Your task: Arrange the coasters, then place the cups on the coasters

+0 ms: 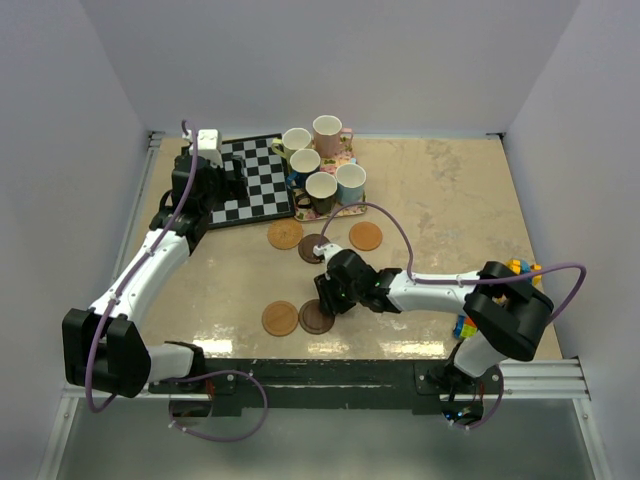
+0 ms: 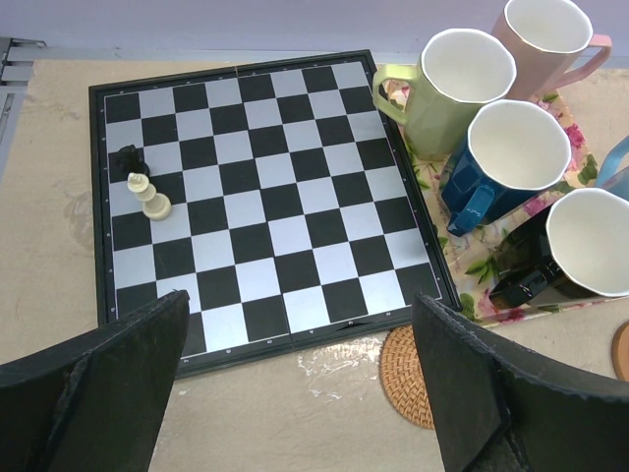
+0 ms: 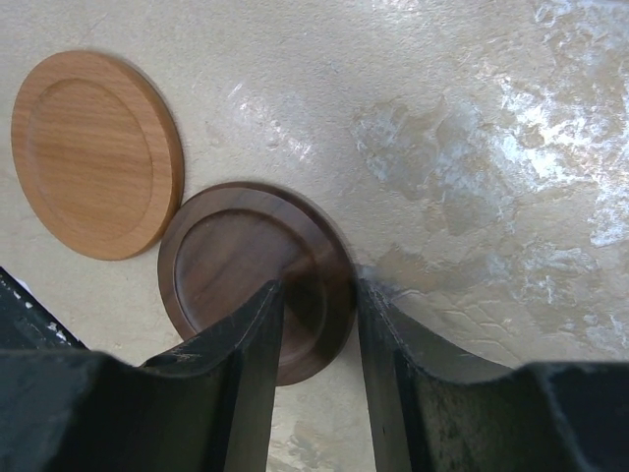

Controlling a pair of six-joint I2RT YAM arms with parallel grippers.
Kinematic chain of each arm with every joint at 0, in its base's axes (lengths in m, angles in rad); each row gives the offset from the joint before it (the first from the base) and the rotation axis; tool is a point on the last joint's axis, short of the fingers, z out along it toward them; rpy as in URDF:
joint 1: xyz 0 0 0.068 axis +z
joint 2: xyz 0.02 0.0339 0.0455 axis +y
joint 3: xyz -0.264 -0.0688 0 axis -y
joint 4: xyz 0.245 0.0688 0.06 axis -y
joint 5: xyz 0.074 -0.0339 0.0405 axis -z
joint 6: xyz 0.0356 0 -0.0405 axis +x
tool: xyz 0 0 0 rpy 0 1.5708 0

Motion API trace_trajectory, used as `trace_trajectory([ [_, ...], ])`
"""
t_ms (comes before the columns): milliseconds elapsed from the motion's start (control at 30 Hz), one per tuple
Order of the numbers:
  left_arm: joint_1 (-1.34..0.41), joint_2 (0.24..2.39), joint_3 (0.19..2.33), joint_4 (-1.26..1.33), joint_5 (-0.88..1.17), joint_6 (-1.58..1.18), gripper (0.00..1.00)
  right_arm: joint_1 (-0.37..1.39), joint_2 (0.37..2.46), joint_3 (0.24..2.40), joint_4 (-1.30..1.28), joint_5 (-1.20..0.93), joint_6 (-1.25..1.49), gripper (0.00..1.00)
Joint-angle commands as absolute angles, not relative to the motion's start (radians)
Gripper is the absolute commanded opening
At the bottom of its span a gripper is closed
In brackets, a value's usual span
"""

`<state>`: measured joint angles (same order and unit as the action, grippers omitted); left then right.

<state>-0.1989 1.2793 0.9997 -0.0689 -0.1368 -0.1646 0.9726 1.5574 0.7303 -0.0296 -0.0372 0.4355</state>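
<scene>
Right pincer (image 3: pixel 319 287): jaws about half closed, set astride the rim of the dark coaster (image 3: pixel 236 265). One finger (image 3: pixel 246 364) sits on the disc's face, the other (image 3: pixel 393 374) outside the rim, down at the table (image 3: pixel 472 147). Whether the rim is truly pinched I cannot tell.

The orange coaster (image 3: pixel 93 152) lies flat just to one side of the dark one, edges touching or nearly so. From the top view this pair sits near my bases, mid-table, with the orange disc on the left.

Other coasters form a loose row farther out, just short of the tray (image 1: pixel 345 208): far-left coaster (image 1: pixel 285 235) orange, far-mid coaster (image 1: pixel 315 247) dark, far-right coaster (image 1: pixel 365 236) orange. All are flat, the far-left and far-mid ones touching or nearly so.

Cups: all five stand upright on the tray, close together, none on a coaster. Green cup (image 2: pixel 452 88) and pink cup (image 2: pixel 550 39) are at the back, navy cup (image 2: pixel 511 157) in the middle, black cup (image 2: pixel 580 246) and pale-blue cup (image 1: pixel 350 182) in front.

Left pincer (image 2: pixel 300 393): jaws wide apart, nothing between them, hanging over the near edge of the chessboard (image 2: pixel 265 197). The board lies left of the tray, touching it. There are two pieces on the board, a black piece (image 2: pixel 128 159) and a white piece (image 2: pixel 149 197), side by side.
</scene>
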Motion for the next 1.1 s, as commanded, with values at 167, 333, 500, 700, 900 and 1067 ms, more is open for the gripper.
trace_trajectory([
  [167, -0.207, 1.281, 1.003, -0.029, -0.132, -0.166, 0.99, 0.986, 1.543, 0.739, -0.049, -0.006, 0.466, 0.45],
  [333, -0.207, 1.281, 1.002, -0.029, -0.133, -0.167, 0.99, 0.986, 1.487, 0.773, -0.08, 0.052, 0.483, 0.61],
  [500, -0.207, 1.282, 1.0, -0.029, -0.137, -0.166, 0.99, 0.986, 1.421, 0.848, -0.153, 0.171, 0.473, 0.84],
  [700, -0.207, 1.278, 1.003, -0.032, -0.132, -0.166, 1.0, 0.885, 1.373, 0.926, -0.204, 0.287, 0.408, 0.9],
  [900, -0.207, 1.25, 0.989, -0.018, -0.13, -0.163, 1.0, 0.712, 1.428, 0.972, -0.132, 0.273, 0.307, 0.95],
  [1067, -0.209, 1.243, 0.992, -0.02, -0.133, -0.161, 1.0, 0.598, 1.56, 1.058, -0.092, 0.276, 0.244, 0.98],
])
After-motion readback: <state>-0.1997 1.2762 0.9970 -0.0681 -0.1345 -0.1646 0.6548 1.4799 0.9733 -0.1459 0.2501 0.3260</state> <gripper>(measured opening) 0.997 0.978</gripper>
